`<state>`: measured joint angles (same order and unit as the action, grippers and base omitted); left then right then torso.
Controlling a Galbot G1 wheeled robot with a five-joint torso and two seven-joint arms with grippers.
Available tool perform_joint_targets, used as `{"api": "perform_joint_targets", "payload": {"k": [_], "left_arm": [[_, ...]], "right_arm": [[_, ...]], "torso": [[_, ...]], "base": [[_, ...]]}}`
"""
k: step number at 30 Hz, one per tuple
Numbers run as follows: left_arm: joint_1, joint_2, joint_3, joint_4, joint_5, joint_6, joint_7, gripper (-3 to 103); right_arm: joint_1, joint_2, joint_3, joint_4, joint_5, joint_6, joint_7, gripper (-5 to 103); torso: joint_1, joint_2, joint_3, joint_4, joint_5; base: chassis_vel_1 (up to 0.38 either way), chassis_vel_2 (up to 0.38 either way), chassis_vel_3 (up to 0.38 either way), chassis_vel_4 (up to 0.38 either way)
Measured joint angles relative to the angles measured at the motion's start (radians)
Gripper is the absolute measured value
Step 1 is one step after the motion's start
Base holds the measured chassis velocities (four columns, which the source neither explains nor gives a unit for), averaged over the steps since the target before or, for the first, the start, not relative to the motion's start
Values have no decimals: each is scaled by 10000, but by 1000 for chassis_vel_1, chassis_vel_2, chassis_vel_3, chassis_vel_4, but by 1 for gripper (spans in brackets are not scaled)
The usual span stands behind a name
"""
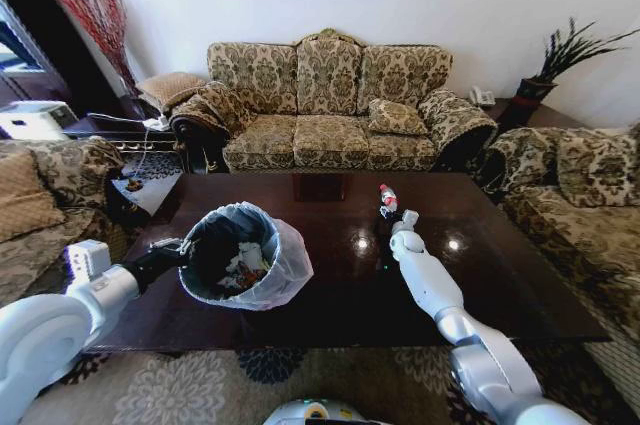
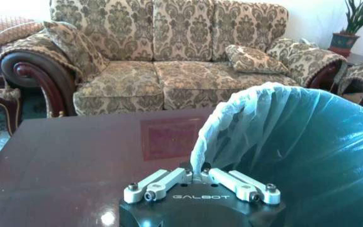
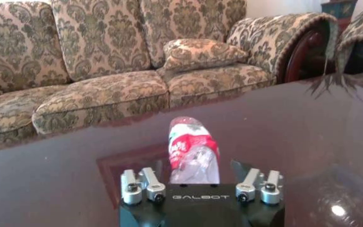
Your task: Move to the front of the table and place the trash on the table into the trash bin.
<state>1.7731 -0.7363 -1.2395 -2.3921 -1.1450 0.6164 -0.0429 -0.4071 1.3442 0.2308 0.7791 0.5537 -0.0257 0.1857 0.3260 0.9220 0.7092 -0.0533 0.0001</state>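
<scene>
Head view is showing us the clear plastic bottle (image 1: 388, 199) with its red cap and red label, sitting at about one o'clock from the centre of the dark glossy coffee table (image 1: 520, 275). Our right gripper (image 1: 389, 213) is reaching out over the tabletop and is meeting the bottle from the near side. In the right wrist view we are seeing the bottle (image 3: 193, 153) lying between the two sides of our right gripper (image 3: 194, 176); the fingers seem to be standing at either side of it, but we cannot tell whether they are pressing on it.

Moving outward, the round black trash bin (image 1: 243, 257) with its translucent white liner is tilting toward us at about nine o'clock from the table's centre, with crumpled paper and wrappers (image 1: 240, 267) lying inside. Our left gripper (image 1: 178, 251) is clamping together on the bin's rim at its nine o'clock edge. In the left wrist view the fingers of our left gripper (image 2: 202, 174) are pinching the liner-covered rim of the trash bin (image 2: 307, 142).

Beyond the table, at twelve o'clock, a patterned sofa (image 1: 330, 105) is standing against the wall.
</scene>
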Motion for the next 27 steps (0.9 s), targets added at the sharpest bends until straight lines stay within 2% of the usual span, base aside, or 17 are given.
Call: {"api": "perform_joint_targets", "payload": {"k": [2,3,5,6,8,9,12,14,16,18,19,24,27], "left_arm": [[-7,1,-7,37,3,-12,9,0],[-7,1,-7,37,3,-12,9,0],[-46,17,17,66,3,-17,10,0],[-46,17,17,66,3,-17,10,0],[-70,44,37,90,3,-18,11,0],[-70,44,37,90,3,-18,11,0],[-60,61,16,95,-9,-20,12,0],[-54,61,8,95,-12,-21,12,0],[-56,74,3,104,-20,-23,20,0],[-64,84,3,110,-21,-24,20,0],[-69,93,3,112,-21,-24,20,0],[-13,317,-135,197,-89,-53,22,0],[51,507,-299,267,-186,-58,38,0]], "right_arm": [[0,3,-17,13,5,-79,-31,60],[0,3,-17,13,5,-79,-31,60],[-10,-10,-26,18,24,-138,-48,48],[-10,-10,-26,18,24,-138,-48,48],[-43,-60,-53,18,88,-171,-91,37],[-43,-60,-53,18,88,-171,-91,37],[-163,-212,-123,48,286,-215,-222,25],[-192,-239,-125,69,330,-225,-236,25],[-281,-319,-123,151,424,-253,-266,15],[-327,-352,-116,223,458,-276,-265,15],[-365,-373,-107,290,481,-303,-264,12],[-1064,-774,-61,1659,686,-422,-333,1],[-1353,-1039,-64,2414,592,-272,-474,1]], "torso": [[1,0,0,-1,-3],[1,0,0,-1,-3],[0,0,0,-1,-2],[0,0,0,-1,-2],[0,0,0,-2,-2],[0,0,0,-2,-2],[0,0,-1,-1,-3],[0,0,-1,-1,-3],[-1,0,-2,0,-3],[-1,0,-2,0,-2],[-1,0,-1,0,-2],[2,-2,2,-3,6],[1,-2,2,-4,2]], "base": [[0,0,0,0],[0,0,0,0],[0,0,0,0],[0,0,0,0],[0,0,0,0],[0,0,0,0],[0,0,0,0],[0,0,0,0],[0,0,0,0],[0,0,0,0],[0,0,0,0],[0,0,0,0],[0,0,0,0]]}}
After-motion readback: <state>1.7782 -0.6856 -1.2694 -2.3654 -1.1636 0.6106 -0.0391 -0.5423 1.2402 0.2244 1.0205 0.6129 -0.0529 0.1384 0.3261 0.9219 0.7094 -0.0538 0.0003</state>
